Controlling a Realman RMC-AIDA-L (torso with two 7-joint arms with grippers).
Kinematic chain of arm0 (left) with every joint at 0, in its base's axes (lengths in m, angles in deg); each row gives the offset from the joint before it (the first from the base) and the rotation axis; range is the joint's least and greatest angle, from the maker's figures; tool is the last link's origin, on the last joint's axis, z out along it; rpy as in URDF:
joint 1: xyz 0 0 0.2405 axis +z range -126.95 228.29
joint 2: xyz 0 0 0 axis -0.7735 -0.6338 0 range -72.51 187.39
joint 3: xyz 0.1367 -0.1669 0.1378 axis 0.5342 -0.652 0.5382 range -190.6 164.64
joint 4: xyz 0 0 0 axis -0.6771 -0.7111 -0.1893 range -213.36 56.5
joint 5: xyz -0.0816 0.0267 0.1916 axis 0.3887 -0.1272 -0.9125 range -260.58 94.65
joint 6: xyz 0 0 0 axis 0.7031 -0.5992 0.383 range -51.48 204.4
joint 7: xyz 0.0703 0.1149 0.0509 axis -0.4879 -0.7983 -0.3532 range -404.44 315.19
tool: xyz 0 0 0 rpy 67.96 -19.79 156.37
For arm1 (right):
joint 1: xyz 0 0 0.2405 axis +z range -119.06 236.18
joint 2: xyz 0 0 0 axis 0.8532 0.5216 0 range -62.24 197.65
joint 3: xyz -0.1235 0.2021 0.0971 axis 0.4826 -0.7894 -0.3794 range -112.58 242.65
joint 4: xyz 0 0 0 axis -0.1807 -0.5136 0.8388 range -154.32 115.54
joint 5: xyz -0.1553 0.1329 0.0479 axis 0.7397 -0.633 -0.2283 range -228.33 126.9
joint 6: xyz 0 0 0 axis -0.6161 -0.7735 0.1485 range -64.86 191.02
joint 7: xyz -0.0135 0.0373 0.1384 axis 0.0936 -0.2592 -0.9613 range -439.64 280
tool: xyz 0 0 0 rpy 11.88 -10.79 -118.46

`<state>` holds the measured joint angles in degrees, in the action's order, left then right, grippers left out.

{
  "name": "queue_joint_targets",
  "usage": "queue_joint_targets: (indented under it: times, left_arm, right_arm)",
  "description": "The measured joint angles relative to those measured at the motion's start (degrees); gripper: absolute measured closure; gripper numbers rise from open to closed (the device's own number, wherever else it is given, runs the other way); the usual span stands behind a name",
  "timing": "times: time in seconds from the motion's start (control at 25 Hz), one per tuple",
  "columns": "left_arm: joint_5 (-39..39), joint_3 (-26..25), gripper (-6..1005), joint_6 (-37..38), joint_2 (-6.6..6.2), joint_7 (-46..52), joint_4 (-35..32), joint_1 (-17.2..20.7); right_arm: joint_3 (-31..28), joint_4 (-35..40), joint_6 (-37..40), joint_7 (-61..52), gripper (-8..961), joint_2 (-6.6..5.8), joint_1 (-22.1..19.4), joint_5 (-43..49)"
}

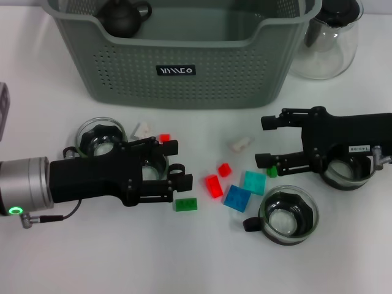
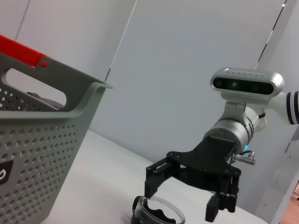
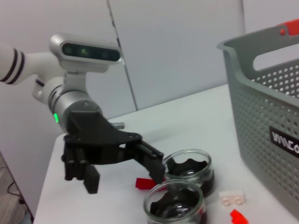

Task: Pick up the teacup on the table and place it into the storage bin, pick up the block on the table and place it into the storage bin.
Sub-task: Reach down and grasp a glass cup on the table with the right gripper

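Observation:
The grey-green storage bin [image 1: 184, 67] stands at the back of the table, with a black teapot [image 1: 122, 15] inside it. Several glass teacups with dark inserts stand on the table. My left gripper [image 1: 176, 169] is open, its fingers either side of one teacup [image 1: 154, 164] and a little above it. It also shows in the right wrist view [image 3: 124, 176], raised over the cup [image 3: 175, 205]. My right gripper [image 1: 267, 141] is open and empty, with its wrist over another teacup [image 1: 346, 174]. Loose blocks lie between the arms: red [image 1: 212, 185], blue [image 1: 237, 198], teal [image 1: 254, 182] and green [image 1: 185, 204].
A clear glass pitcher [image 1: 327, 43] stands right of the bin. More teacups stand at the left [image 1: 98, 136] and the front right [image 1: 288, 214]. Small white [image 1: 142, 130] [image 1: 241, 144] and red [image 1: 164, 138] [image 1: 225, 169] blocks lie near the bin's front.

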<state>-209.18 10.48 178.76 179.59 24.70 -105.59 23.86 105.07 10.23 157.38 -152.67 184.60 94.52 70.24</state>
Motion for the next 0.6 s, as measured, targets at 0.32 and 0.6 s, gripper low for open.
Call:
queue_joint_targets:
  times: [0.32,0.6]
  left_arm:
    - [0.0,0.0,138,0.0,0.01,0.1,0.0,0.1]
    - [0.0,0.0,138,0.4,0.02,0.2,0.0,0.0]
  right_arm:
    - [-0.2,0.0,-1.7,-1.4,70,-0.24,0.1,0.1]
    - [0.0,0.7,-0.4,-0.5,70,-0.45,-0.1,0.1]
